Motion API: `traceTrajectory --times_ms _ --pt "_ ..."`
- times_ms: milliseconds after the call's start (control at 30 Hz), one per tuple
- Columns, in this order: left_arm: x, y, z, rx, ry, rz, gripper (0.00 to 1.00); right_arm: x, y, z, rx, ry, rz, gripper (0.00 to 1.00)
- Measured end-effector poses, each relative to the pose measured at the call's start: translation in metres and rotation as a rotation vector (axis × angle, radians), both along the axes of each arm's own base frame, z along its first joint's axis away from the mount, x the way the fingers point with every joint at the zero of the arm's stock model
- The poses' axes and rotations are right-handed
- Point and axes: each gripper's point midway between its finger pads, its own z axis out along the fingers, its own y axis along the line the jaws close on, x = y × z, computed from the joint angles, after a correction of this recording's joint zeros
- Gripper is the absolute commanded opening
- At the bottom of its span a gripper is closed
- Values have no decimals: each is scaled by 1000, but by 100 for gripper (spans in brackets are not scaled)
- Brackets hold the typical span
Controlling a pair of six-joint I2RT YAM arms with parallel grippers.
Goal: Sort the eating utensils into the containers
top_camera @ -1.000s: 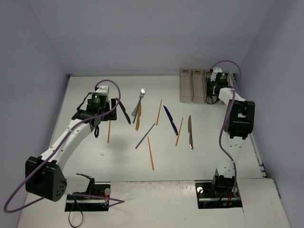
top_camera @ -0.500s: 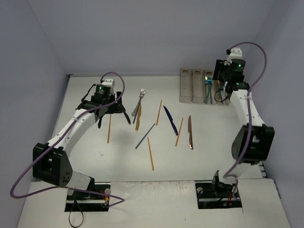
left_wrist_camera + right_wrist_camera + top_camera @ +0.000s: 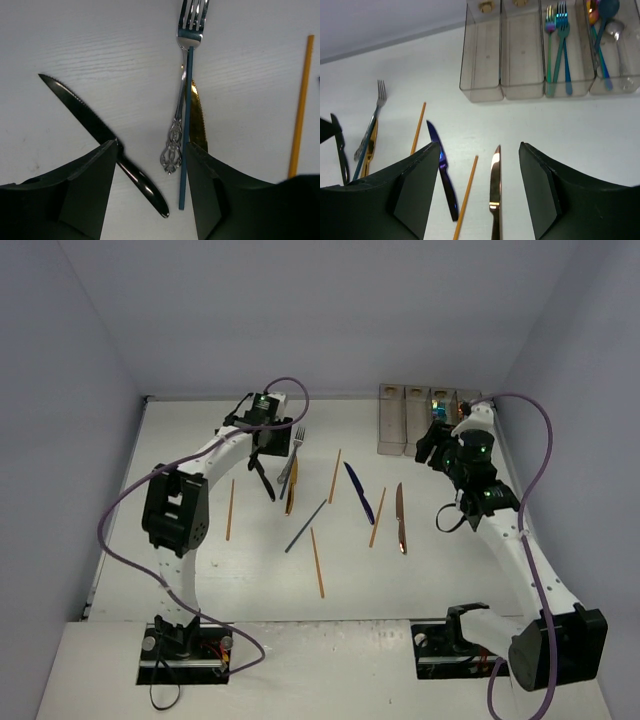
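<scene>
From above, your left hand (image 3: 264, 448) hangs over the white surface (image 3: 200, 570) with the black knife (image 3: 263, 480) right at its fingertips. The silver fork (image 3: 297, 443) lies close on the side toward the other arm. Your right hand (image 3: 432, 448) sits by the near end of the containers (image 3: 392, 425). On the left wrist camera your fingers (image 3: 90, 190) stand apart and grip nothing. The black knife's handle runs out from under the tip of the finger at the view's left and into the gap. The silver fork's ornate handle lies in that gap too, just inside the other fingertip. A blue stick (image 3: 186, 125) lies along the fork, overlapping it, and the gold knife (image 3: 199, 120) shows just beyond it, partly under that fingertip. An orange chopstick (image 3: 300, 105) lies well outside the hand on that side. On the right wrist camera your fingers (image 3: 540, 185) are likewise apart and empty. The copper knife (image 3: 494, 190) lies in the gap between them, and the purple knife (image 3: 442, 175) is beside the left-of-view fingertip. A slanted chopstick (image 3: 466, 197) lies between the two knives. The containers stand farther ahead of the hand, with coloured forks (image 3: 557, 50) in the third bin from the view's left and spoons (image 3: 607, 45) in the fourth.
</scene>
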Motion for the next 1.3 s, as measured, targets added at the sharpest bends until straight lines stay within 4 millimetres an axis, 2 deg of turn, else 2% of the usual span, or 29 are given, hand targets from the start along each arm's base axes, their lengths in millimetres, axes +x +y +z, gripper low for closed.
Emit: traceTrajectory --times_ms 67,200,367,933,1300 --pt "10 -3 -18 19 18 -8 51 -12 3 -10 16 19 16 63" --pt "23 -6 -46 47 50 -25 50 -27 9 -15 41 16 50 63" --pt "29 -9 -64 80 63 -46 50 -33 16 -21 53 24 90 63" --pt "41 -21 -65 89 10 -72 50 -38 25 -36 67 63 139 65" --pt "45 -23 -65 83 -8 -71 50 -39 28 -39 72 71 153 66"
